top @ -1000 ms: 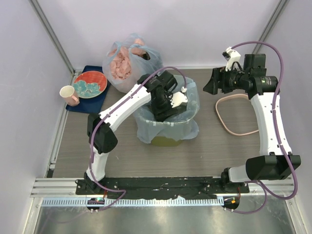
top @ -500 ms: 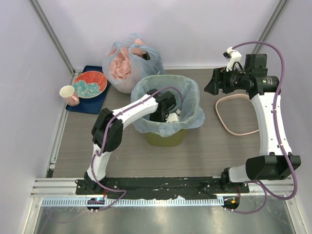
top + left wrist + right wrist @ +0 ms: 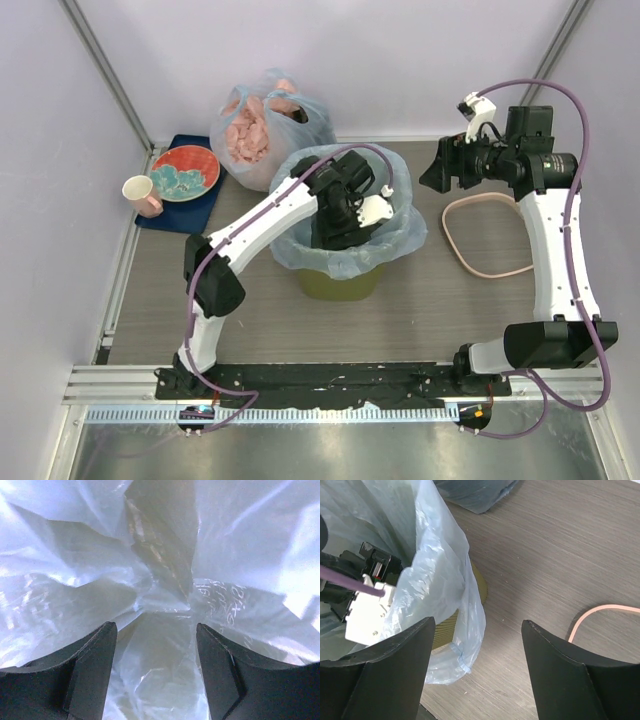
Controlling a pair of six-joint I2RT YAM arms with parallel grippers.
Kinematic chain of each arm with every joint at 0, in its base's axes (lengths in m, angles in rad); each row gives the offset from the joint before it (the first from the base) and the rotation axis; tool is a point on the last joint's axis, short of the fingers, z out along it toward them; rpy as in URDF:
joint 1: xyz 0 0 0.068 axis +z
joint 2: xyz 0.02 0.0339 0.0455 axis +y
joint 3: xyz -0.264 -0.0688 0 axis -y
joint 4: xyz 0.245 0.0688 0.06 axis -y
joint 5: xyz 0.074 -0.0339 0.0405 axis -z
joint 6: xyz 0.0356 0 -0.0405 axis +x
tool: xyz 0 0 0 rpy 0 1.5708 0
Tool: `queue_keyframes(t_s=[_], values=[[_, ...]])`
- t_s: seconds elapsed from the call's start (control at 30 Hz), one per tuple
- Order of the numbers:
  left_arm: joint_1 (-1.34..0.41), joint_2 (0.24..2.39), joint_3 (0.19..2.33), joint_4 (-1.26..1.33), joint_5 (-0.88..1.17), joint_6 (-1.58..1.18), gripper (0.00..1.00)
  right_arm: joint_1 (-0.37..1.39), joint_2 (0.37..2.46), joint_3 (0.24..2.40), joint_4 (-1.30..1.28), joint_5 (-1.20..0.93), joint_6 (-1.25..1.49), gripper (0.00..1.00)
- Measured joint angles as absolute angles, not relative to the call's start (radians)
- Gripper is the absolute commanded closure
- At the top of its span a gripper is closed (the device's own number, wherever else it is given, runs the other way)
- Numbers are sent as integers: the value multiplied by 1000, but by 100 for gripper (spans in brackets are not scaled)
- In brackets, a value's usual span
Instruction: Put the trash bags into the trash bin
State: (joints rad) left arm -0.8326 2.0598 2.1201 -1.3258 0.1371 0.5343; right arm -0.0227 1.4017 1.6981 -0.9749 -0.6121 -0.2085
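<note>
From above, the bag (image 3: 395, 240) lines the bin (image 3: 335, 288) on the tabletop (image 3: 450, 310), its edge folded outward. The left end effector (image 3: 340, 235) dips inside, and the right end effector (image 3: 432, 170) hangs at 2 o'clock. Only the left wrist shows its fingers (image 3: 90, 670) spread and empty over crinkled plastic. The right wrist shows its own likewise apart.

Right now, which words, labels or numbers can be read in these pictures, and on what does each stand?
Faint lettering on the trash bag, left wrist view: crumpled and blurred, not readable.
No other text can be made out in any view.
</note>
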Motion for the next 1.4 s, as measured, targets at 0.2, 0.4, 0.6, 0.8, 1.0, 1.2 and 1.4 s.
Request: queue_keyframes(t_s=[0.2, 0.4, 0.6, 0.8, 1.0, 1.2, 1.4], values=[[-849, 2017, 2157, -1338, 115, 555, 31, -17, 1403, 1733, -971, -631, -210, 30], [-840, 1921, 2200, -1340, 134, 554, 35, 73, 1404, 1768, -931, -628, -200, 48], [-681, 1631, 2071, -1176, 290, 395, 28, 288, 1455, 1879, -885, -575, -183, 55], [-342, 1308, 1785, -825, 409, 116, 19, 505, 1578, 1949, -857, -467, -184, 50], [-286, 1237, 1680, -726, 473, -23, 18, 645, 1740, 1947, -880, -322, -243, 33], [-204, 1213, 1542, -706, 494, -105, 18, 700, 1797, 1830, -953, -239, -370, 27], [-167, 1195, 1483, -691, 522, -155, 17, 699, 1812, 1750, -1027, -210, -449, 27]])
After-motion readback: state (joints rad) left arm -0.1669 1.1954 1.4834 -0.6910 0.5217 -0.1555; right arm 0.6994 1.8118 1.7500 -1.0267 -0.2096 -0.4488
